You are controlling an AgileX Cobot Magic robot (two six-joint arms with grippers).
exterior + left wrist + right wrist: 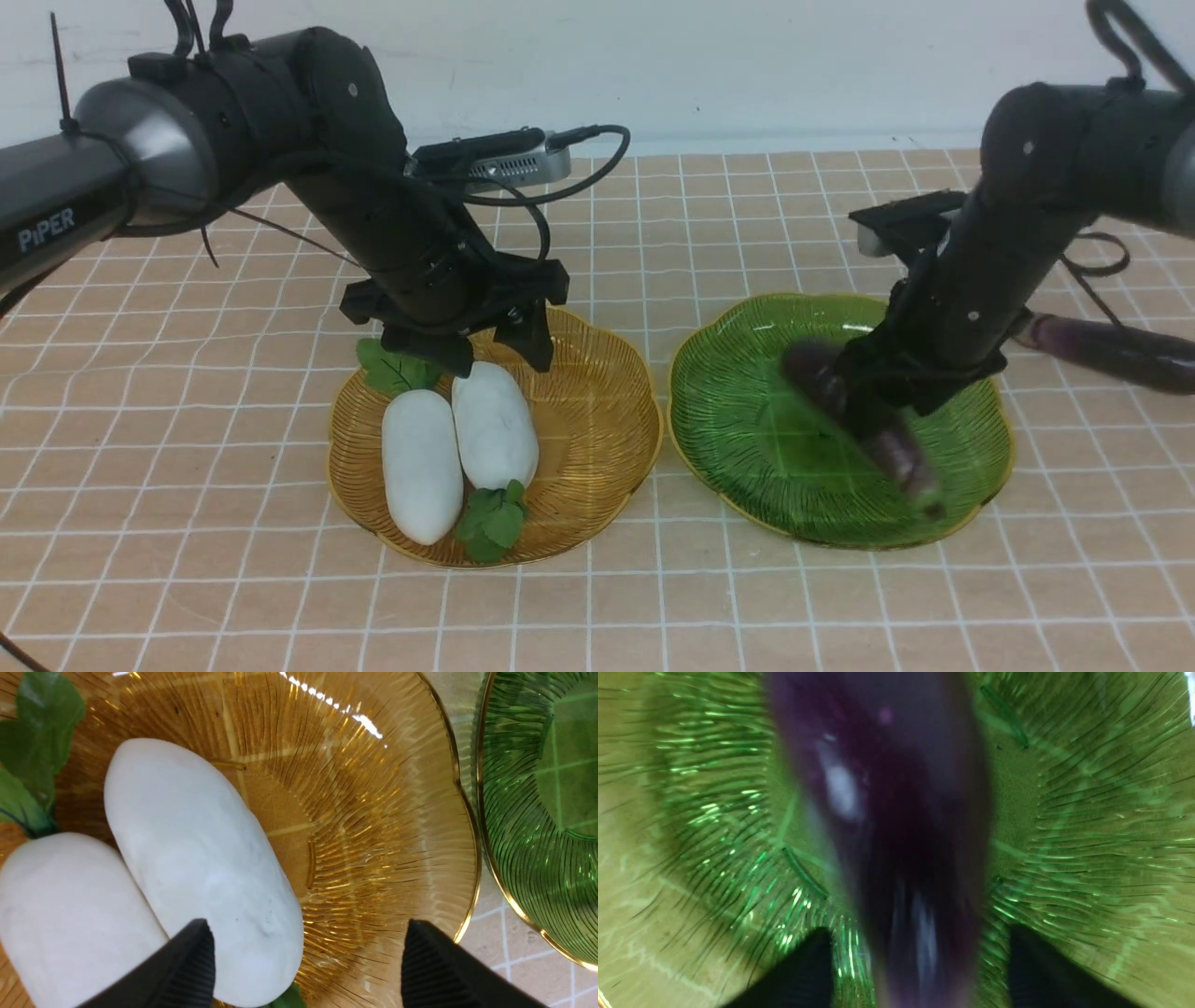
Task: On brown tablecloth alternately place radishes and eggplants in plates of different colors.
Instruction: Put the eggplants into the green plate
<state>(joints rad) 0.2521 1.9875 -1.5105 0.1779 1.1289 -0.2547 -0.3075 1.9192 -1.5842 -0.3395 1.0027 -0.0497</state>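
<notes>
Tallying progress: both radishes point(495, 425) lie in the amber plate point(616, 448) beside the green plate point(738, 420), my left tool point(495, 353) wide above them. One blurred eggplant point(896, 448) is in or just over the green plate, my right tool point(920, 970) spread clear of it; the second eggplant point(1120, 355) waits on the brown tablecloth point(233, 597) beside that plate.

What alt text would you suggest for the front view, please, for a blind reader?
Two robot arms over a brown tablecloth: the left gripper, open, above two radishes in an amber plate; the right gripper, open, around a blurred eggplant over a green plate. Another eggplant lies far right.
</notes>
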